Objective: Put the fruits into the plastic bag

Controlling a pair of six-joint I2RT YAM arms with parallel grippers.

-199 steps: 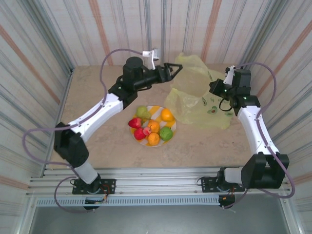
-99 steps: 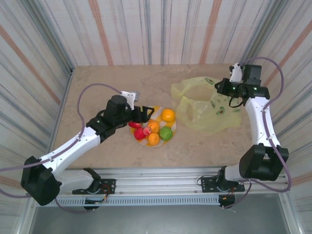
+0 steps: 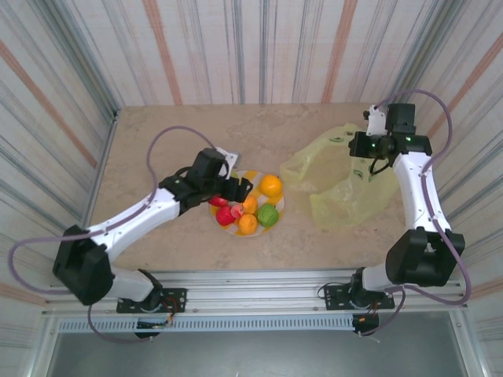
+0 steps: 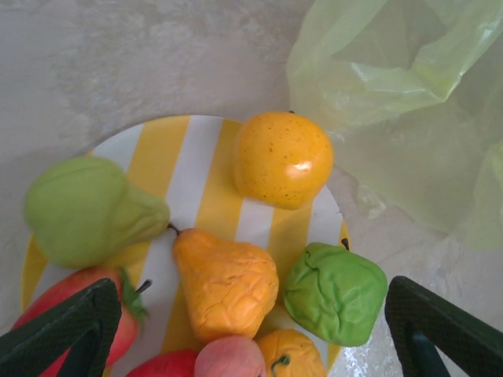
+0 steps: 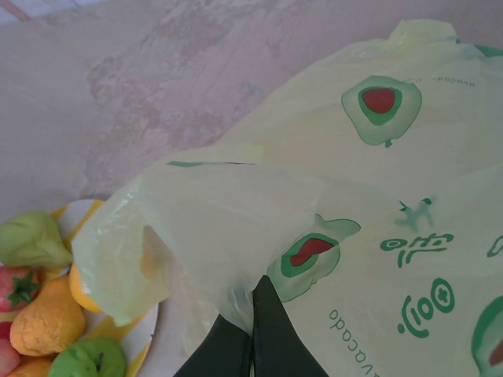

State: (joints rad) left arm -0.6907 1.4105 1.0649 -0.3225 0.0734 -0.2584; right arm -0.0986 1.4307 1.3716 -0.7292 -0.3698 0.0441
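Since a second earlier, the left gripper [image 3: 240, 187] had been brought back from the bag's mouth to the plate. The bag's left side had sunk down toward the table.

- Nearest: a metal rail [image 3: 251, 281] along the table's near edge, with both arm bases fixed to it.
- The left arm was stretched across the tabletop [image 3: 157, 141] with a purple cable [image 3: 155, 149] looped above it.
- The left gripper was held spread wide over the plate's left side. Nothing was gripped between its fingers.
- The fruits [image 4: 228, 283] were heaped together on the striped plate [image 4: 181, 157].
- A green pear [image 4: 86, 208] lay at the left of the plate. It was largely hidden by the gripper in the top view.
- A round orange fruit [image 4: 283, 161] sat at the plate's far edge, closest to the bag.
- The plastic bag [image 3: 338, 184] lay just right of the plate, and its film reached nearly to the rim.
- From the right wrist, a fold of the bag was seen hanging in front of part of the plate.
- The right gripper [image 5: 245, 334] was clenched on a pinch of the bag's film, with the upper edge held off the table.
- Farthest: the striped walls [image 3: 236, 47].
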